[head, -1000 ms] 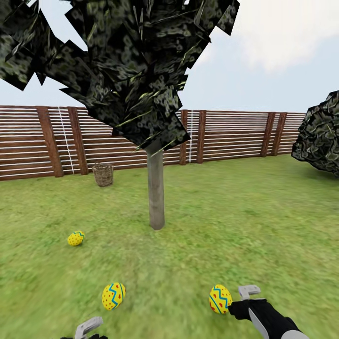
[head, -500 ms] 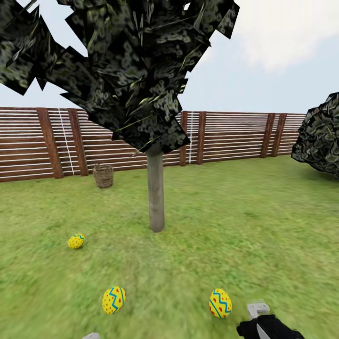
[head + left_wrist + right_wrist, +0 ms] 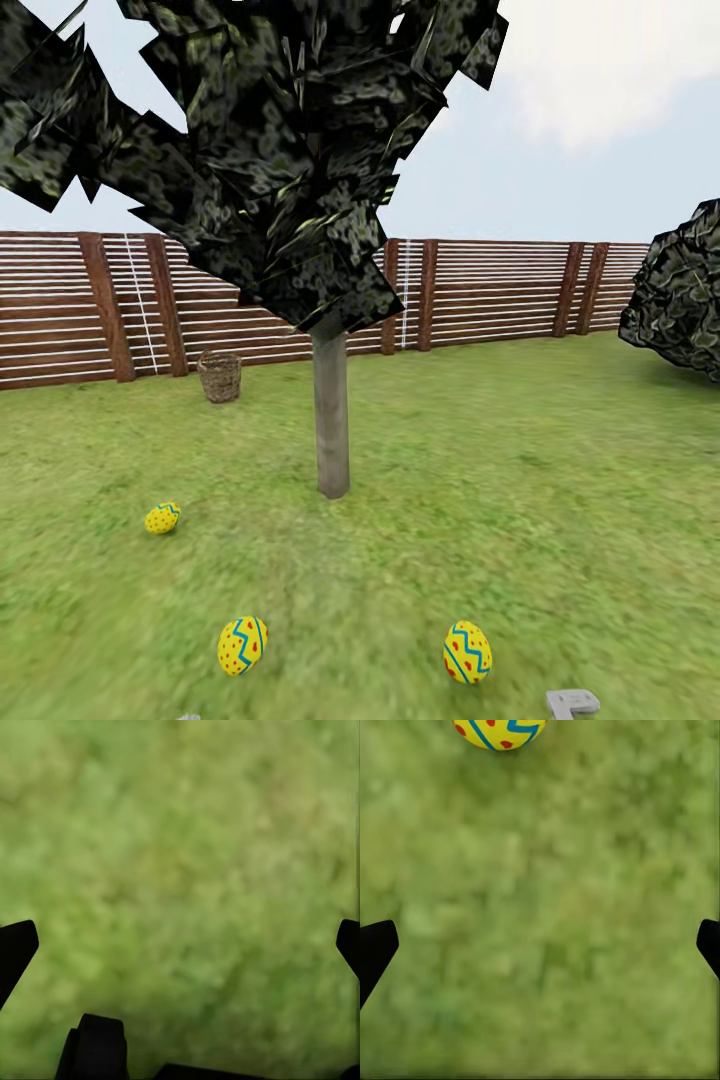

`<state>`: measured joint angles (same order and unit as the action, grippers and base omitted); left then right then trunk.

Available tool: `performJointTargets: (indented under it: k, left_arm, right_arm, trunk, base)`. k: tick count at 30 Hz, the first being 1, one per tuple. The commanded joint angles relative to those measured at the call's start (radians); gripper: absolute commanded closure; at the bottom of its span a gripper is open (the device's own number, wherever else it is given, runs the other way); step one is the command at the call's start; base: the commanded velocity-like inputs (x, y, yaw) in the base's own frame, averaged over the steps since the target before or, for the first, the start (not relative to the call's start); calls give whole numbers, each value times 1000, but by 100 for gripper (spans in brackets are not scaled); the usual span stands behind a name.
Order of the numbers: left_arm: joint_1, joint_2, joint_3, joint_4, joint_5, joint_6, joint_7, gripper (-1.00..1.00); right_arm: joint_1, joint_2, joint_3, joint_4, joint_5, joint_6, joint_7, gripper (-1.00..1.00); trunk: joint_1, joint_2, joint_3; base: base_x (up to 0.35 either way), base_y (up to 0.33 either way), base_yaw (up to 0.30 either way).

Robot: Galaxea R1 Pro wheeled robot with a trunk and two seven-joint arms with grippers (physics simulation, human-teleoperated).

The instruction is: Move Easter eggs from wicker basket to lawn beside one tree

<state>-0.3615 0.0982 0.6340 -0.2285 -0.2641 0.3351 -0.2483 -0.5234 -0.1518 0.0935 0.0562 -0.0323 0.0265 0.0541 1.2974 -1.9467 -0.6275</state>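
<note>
1. 3 Easter eggs on the lawn (image 3: 560, 480) near the tree (image 3: 331, 415): left one (image 3: 162, 518), mid (image 3: 242, 645), right (image 3: 467, 651).
2. 1 wicker basket (image 3: 220, 375) by the fence (image 3: 480, 290), well apart from eggs; inside not visible.
3. Right gripper (image 3: 540, 945): fingers spread wide, holding nothing; egg (image 3: 499, 731) cut off ahead.
4. Left gripper (image 3: 180, 945): wide apart too, bare grass between.

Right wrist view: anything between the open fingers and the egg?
No, just bare lawn between the right gripper and the egg.
</note>
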Motion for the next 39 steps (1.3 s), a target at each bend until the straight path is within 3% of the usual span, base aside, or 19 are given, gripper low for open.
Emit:
performJointTargets:
  k: [1, 17, 20, 31, 36, 39]
  left_arm:
    - [-1, -1, 8, 0, -10, 5, -6, -100]
    - [-1, -5, 7, 27, -13, 2, -6, -100]
    - [-1, -8, 7, 30, -12, 7, -6, -100]
    - [-1, -7, 8, 129, -14, -4, -5, -100]
    - [-1, 14, 8, 240, -12, -133, -4, -100]
    - [-1, 16, 8, 256, -9, -158, -5, -100]
  right_arm:
    - [-1, 0, 8, 5, -3, 0, 4, -100]
    - [-1, 2, 9, 37, -2, 7, 3, -100]
    - [10, 3, 9, 41, -3, 41, 1, -100]
    - [24, 7, 9, 41, -3, 74, 2, -100]
    - [27, 10, 9, 42, -3, 76, 0, -100]
    - [31, 12, 9, 42, -2, 78, 0, -100]
  trunk:
    - [-4, 7, 2]
    - [-65, 119, 52]
    - [-77, 140, 62]
    - [-119, 217, 96]
    - [-138, 252, 112]
    - [-150, 273, 121]
  base:
    - [0, 0, 0]
    - [0, 0, 0]
    - [0, 0, 0]
    - [0, 0, 0]
    - [0, 0, 0]
    - [0, 0, 0]
